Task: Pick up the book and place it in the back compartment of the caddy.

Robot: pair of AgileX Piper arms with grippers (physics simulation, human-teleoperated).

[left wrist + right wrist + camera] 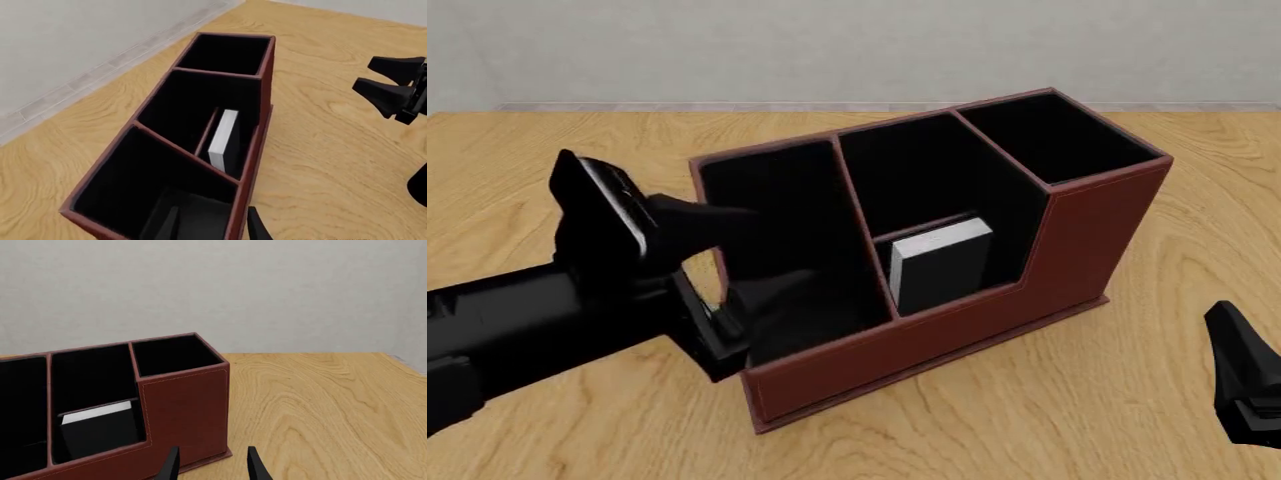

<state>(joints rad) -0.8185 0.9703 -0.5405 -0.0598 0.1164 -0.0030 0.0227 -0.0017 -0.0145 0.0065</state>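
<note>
The reddish-brown caddy (961,340) stands on the wooden table. The black book (941,262) with its white page block stands upright in the back compartment, the small cell behind the low brown outer wall (968,303). Nothing holds the book. It also shows in the left wrist view as book (223,137) and in the right wrist view as book (100,432). My left gripper (212,227) is open over the large long cell, apart from the book. My right gripper (212,465) is open and empty beside the caddy's tall end, low at the right in the front view (1241,380).
The caddy's tall square end cell (1054,135) and the tall narrow cell (914,170) behind the book hold nothing. Bare wooden table (547,150) surrounds the caddy. A grey wall (827,50) rises behind the table's far edge.
</note>
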